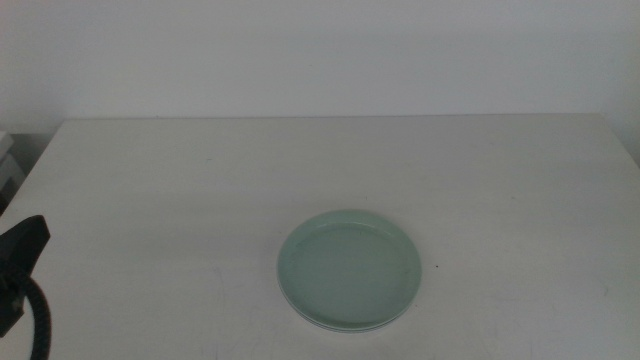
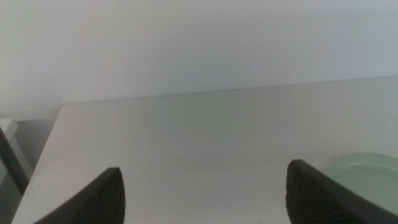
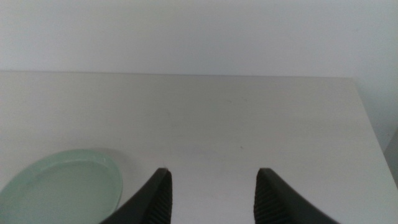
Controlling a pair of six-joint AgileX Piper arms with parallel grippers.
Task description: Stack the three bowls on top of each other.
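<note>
Mint bowl (image 1: 350, 270) tops stack — white table (image 1: 180, 190) around.

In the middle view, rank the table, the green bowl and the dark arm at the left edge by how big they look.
1. table
2. green bowl
3. left arm, cut off by the frame and nearer the camera, so its rank is unsure.

Dim, even light, perhaps slightly hazy
</note>
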